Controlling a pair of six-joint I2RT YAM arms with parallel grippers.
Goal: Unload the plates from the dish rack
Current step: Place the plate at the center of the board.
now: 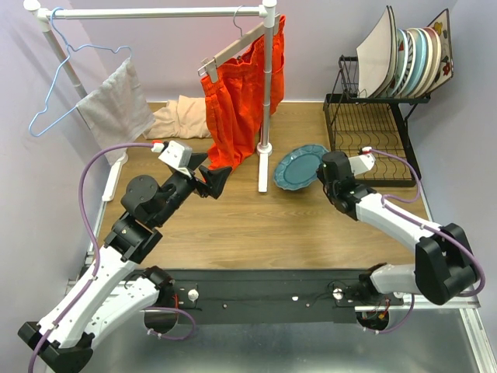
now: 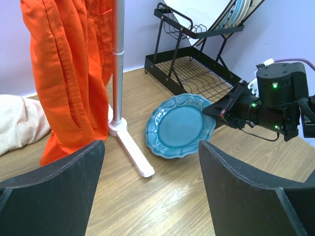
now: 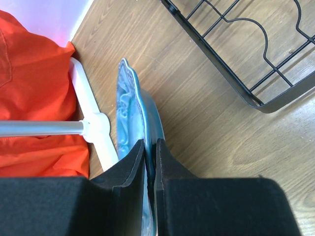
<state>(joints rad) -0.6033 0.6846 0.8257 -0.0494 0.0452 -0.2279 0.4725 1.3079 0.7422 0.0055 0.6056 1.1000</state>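
Pinched rim of teal plate in right gripper, left gripper spread empty; judged stiff, slick, chippable, rim-grip sound.

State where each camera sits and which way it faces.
Top external: above and behind, looking down on table; left arm and right arm show.
Left wrist: on left arm, facing the right gripper; open left gripper shows.
Right wrist: looking along right gripper's fingers, shut on the teal plate.
All share the teal plate and dish rack.
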